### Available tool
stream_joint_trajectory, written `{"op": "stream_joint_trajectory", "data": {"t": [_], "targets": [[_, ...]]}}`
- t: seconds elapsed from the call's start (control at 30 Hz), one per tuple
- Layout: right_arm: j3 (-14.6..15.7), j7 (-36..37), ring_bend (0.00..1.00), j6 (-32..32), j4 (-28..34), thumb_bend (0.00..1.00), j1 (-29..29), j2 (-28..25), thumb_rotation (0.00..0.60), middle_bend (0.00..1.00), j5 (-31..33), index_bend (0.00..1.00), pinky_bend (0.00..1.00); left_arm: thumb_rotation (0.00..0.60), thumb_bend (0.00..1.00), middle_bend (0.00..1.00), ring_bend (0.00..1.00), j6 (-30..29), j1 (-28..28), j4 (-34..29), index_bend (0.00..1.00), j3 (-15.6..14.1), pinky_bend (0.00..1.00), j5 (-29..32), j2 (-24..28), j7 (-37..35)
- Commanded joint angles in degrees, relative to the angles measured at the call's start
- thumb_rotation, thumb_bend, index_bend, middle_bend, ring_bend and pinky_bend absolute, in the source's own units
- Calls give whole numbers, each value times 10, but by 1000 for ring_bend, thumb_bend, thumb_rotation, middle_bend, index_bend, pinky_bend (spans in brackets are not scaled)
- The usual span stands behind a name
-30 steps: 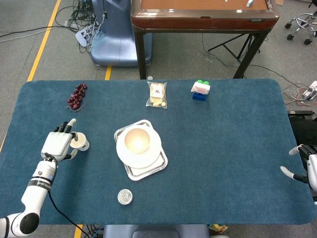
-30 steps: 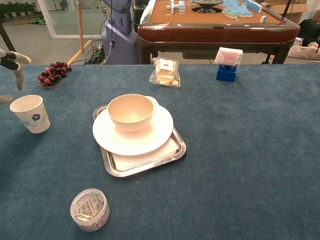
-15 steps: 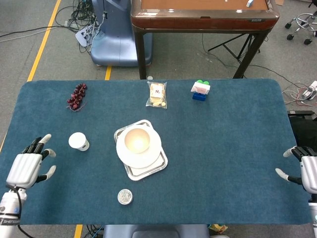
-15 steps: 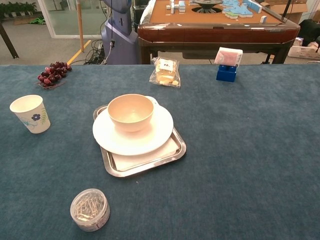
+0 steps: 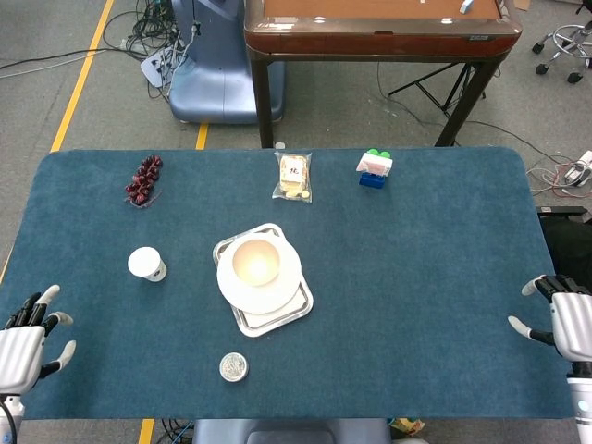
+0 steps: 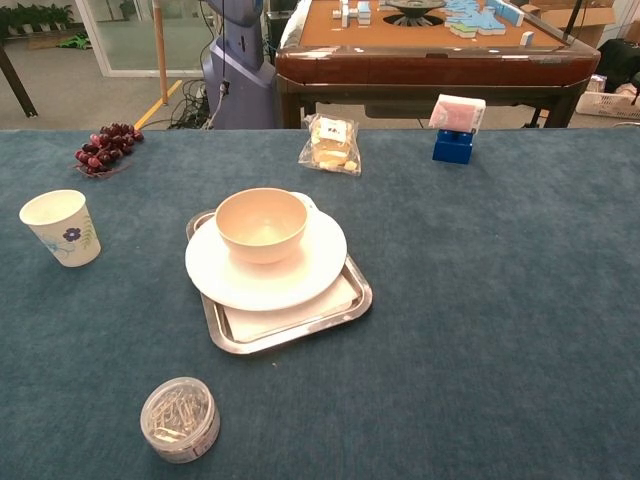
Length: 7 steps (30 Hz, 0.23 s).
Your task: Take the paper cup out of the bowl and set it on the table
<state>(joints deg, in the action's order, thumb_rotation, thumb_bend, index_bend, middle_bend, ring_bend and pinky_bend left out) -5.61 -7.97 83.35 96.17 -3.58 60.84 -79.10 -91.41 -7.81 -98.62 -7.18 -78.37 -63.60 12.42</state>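
Hands first, since they sit nearest you: your left hand (image 5: 23,340) hangs at the near left corner of the worktop (image 5: 435,277) with fingers spread wide and nothing in them, and your right hand (image 5: 564,326) sits off the right edge, fingers likewise apart and empty; the chest view shows neither. Little can go wrong with them as they lie, but any sweep inward from the left corner would pass close to the jar (image 6: 180,418) of clips near the front edge, which is light and would likely skid or roll if brushed. Beyond that, the cup (image 5: 147,264) stands upright on the worktop, left of the tray (image 6: 330,318) and well apart from it, so the task looks done to my eye. The cup is the real risk now: it is empty paper, probably top-heavy, and a stray finger or forearm coming back over it could tip it or send it toward the left edge. Keep your left arm low and outside if you move at all. The bowl (image 6: 261,224) sits on the plate (image 6: 312,268) on the tray, a stack that would shift together if knocked, though nothing is near it. Farther back, the grapes (image 6: 106,145), the snack bag (image 6: 329,141) and the blue block (image 6: 453,146) lie along the far side, well out of reach of either hand, and I would leave them alone.
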Motion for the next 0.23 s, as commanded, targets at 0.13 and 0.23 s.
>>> {"op": "stream_joint_trajectory", "data": {"t": [0.13,0.23], "targets": [[-2,4,309,-8,-4,14,-3,1,600,432,7,484,446,600,310,123,84,2,12,6,422,14,206,-6,3,-11],[-1,6,309,-14,-6,14,-4,0,600,432,10,484,446,600,310,123,84,10,14,7,422,18,206,-7,2,-10]]}}
